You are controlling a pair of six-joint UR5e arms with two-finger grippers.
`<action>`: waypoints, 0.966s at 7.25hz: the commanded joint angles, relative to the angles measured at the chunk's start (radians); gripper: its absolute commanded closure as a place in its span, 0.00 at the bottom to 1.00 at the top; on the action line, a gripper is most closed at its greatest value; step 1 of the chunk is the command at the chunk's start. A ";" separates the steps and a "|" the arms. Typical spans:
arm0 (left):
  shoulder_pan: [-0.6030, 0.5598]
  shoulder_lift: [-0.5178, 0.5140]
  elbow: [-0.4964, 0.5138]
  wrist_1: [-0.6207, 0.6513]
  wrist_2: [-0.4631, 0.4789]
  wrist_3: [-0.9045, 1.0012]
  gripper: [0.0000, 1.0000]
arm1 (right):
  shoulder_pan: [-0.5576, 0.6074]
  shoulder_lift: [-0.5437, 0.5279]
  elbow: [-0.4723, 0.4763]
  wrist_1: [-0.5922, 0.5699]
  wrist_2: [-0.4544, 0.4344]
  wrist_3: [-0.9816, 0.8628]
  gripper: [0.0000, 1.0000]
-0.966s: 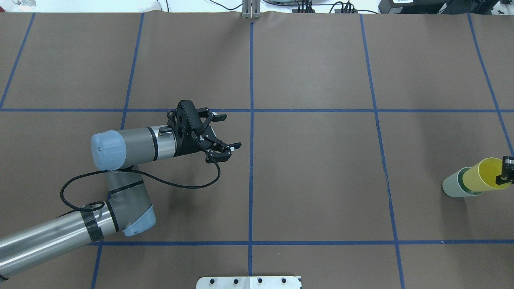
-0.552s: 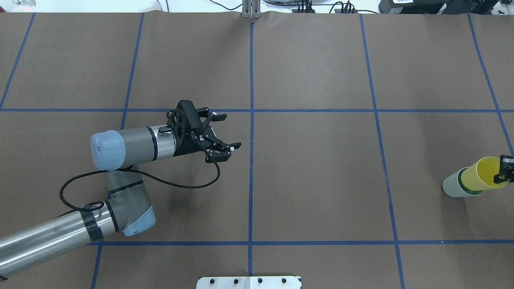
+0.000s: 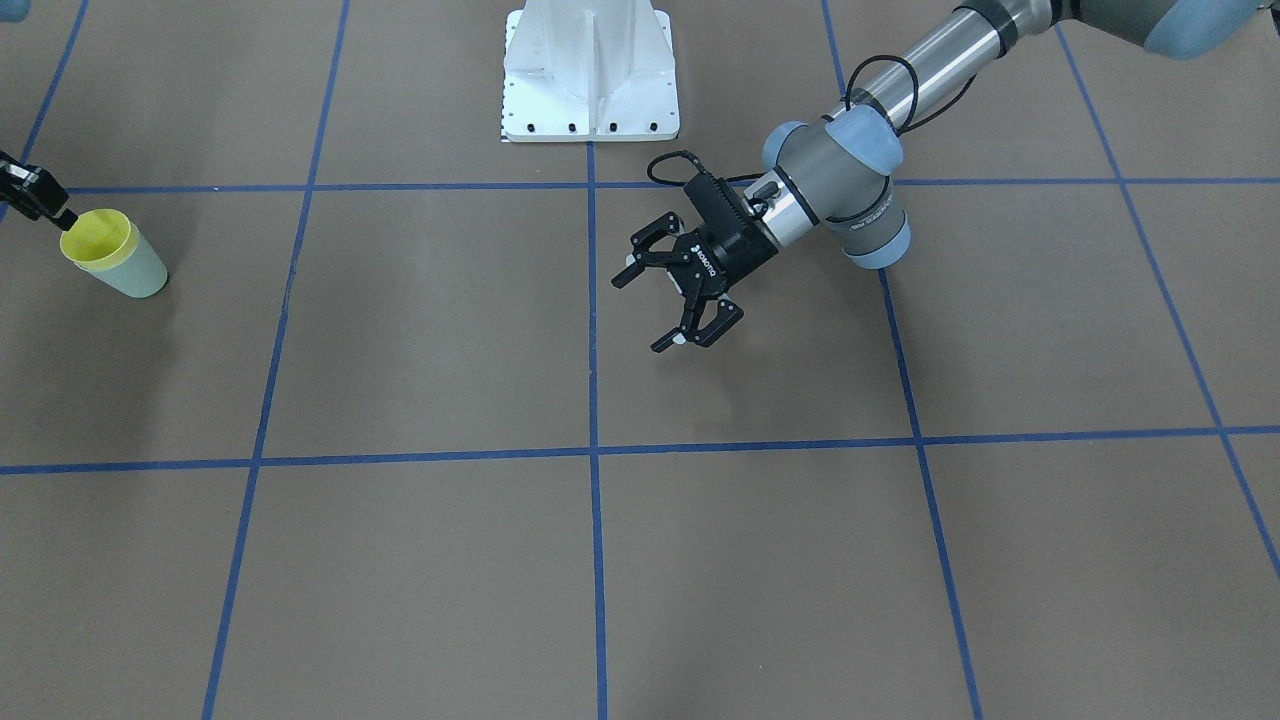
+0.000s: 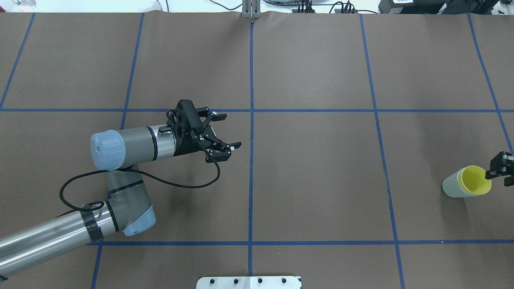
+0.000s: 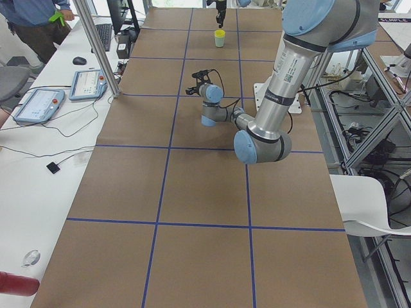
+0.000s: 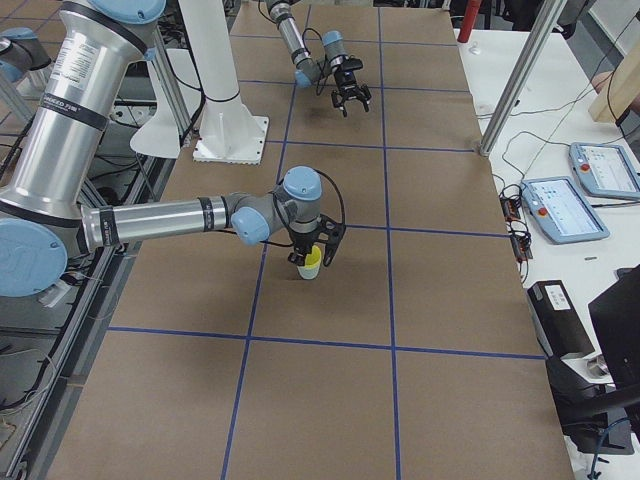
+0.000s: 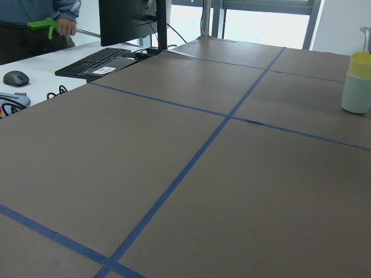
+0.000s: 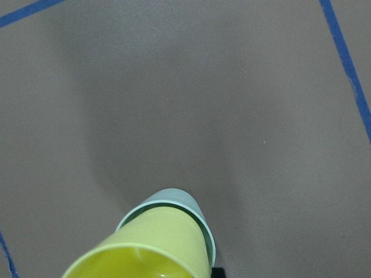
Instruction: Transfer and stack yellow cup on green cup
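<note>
The yellow cup (image 4: 476, 180) sits nested inside the green cup (image 4: 451, 187) at the table's far right, with only its rim and inside showing. Both stand upright in the front-facing view, yellow (image 3: 95, 238) inside green (image 3: 135, 275). My right gripper (image 4: 502, 172) hangs just above and beside the yellow rim at the view's edge, its jaws spread and holding nothing. The right wrist view looks down on the yellow cup (image 8: 151, 243) in the green one (image 8: 191, 205). My left gripper (image 4: 232, 131) is open and empty above the table, left of centre.
The white robot base plate (image 3: 590, 70) sits at the table's near edge. Blue tape lines grid the brown table cover (image 4: 313, 180). A side bench with a keyboard (image 7: 95, 61), teach pendants (image 5: 38, 106) and a person (image 5: 38, 19) lies beyond the table.
The yellow cup has dropped from standing tall out of the green cup to sitting deep inside it. The right gripper has let go of its rim. The left arm has not moved.
</note>
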 commanded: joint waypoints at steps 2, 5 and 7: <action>-0.050 0.062 0.014 0.062 0.002 -0.052 0.01 | 0.066 0.026 0.014 0.002 0.013 -0.002 0.00; -0.226 0.165 0.080 0.169 -0.007 -0.052 0.01 | 0.132 0.045 0.002 0.003 0.016 -0.054 0.00; -0.369 0.163 0.083 0.371 -0.078 -0.052 0.01 | 0.190 0.046 -0.024 -0.001 0.008 -0.150 0.00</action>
